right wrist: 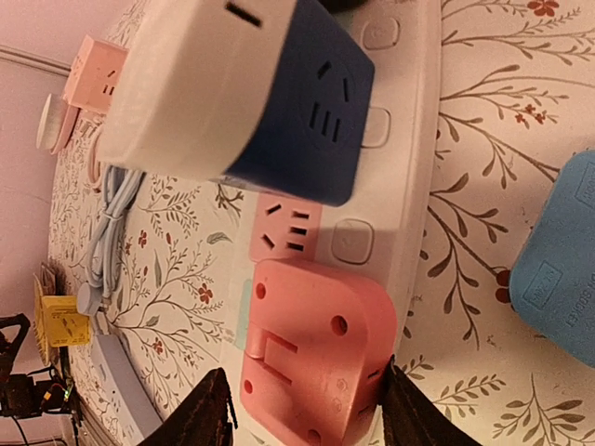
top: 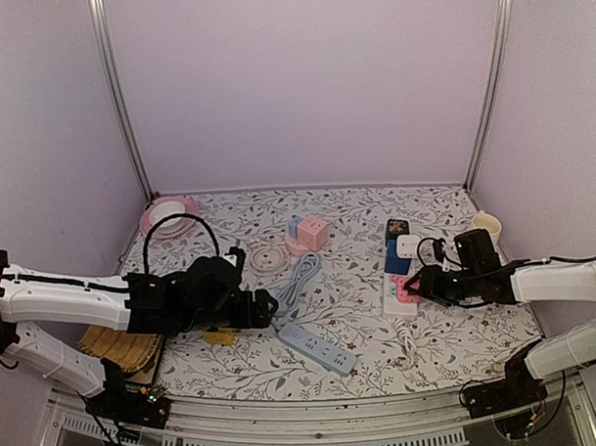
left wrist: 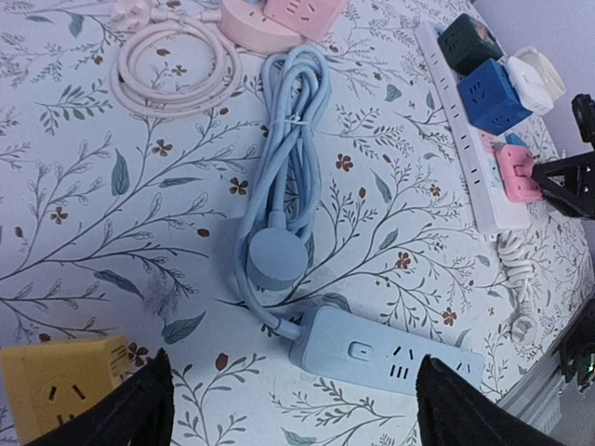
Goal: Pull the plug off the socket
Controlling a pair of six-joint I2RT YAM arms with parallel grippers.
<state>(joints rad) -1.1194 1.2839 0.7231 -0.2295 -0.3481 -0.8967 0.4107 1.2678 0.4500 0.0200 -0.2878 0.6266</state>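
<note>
Item: pink plug [right wrist: 316, 362], seated in the white power strip [right wrist: 409, 186] at its near end, on the right side of the table.
Neighbour: blue-and-white cube adapter [right wrist: 279, 111], plugged in just beyond the pink plug on the same strip.
Strip axis: runs from the near edge toward the back wall. The plug stands up from its top face.
Right gripper [right wrist: 305, 400]: jaws spread to either side of the plug body. One finger is at its edge and a sliver of gap shows at the other, so no firm pinch is visible.
Bearing: the plug lies directly between the right fingers, not ahead of them or to one side.
Left gripper [left wrist: 293, 409]: jaws wide apart and holding nothing, above the light-blue power strip [left wrist: 390, 358] and a yellow cube socket [left wrist: 60, 386], well apart from the plug.
Nearer arm: right.
Judged next move: clamp across the plug, then draw it straight off the strip face. The unheld strip may lift with it.
</note>
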